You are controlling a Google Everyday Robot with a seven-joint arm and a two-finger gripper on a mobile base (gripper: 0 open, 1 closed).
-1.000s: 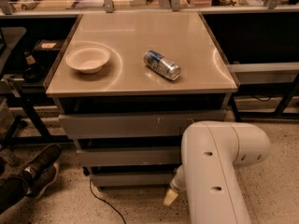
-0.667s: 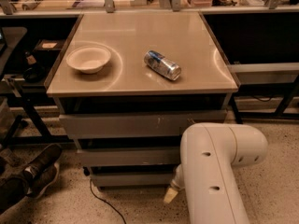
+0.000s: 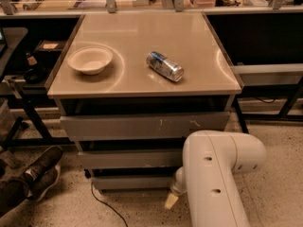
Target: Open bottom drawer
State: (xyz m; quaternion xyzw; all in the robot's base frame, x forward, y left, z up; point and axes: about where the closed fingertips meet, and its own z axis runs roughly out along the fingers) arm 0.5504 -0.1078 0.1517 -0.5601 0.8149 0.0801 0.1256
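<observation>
A: While the bottom drawer (image 3: 135, 182) looks shut, risks noted left to right: bowl (image 3: 90, 59) and can (image 3: 164, 65) on the desk (image 3: 142, 32), up and behind the end effector (image 3: 171, 199). A jerky pull could shake the desk, and the can would probably roll.

B: Flat front, no handle. Slipping off seems likely. Drawer position?

A: Just left of the end effector, close to its tip. Open or closed: closed, the arm (image 3: 213, 174) covers only its right end.

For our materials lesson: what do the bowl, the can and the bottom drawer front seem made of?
Bowl: matte off-white, perhaps paper or plastic. Can: metal, by its bright glints. Bottom drawer: flat grey, dull sheen, probably painted metal. The pincer hangs low before the drawer's right end.
</observation>
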